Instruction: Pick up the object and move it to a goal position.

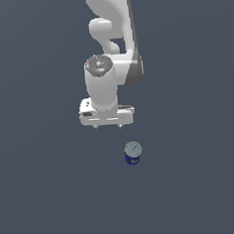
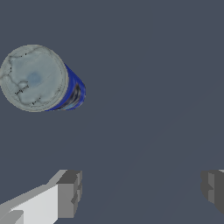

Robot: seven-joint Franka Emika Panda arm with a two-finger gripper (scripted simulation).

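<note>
The object [image 1: 133, 153] is a small upright can with a dark blue label and a silvery-grey round top, standing on the dark grey floor. In the wrist view the object [image 2: 39, 78] shows its round top and a strip of blue side. My white gripper [image 1: 108, 126] hangs above the floor, apart from the can, up and toward the exterior view's left of it. The gripper [image 2: 140, 190] is open, its two grey fingertips [image 2: 70, 192] wide apart with only bare floor between them.
The white arm [image 1: 111, 45] reaches in from the top of the exterior view. A flat dark grey floor [image 1: 203, 182] lies all around the can.
</note>
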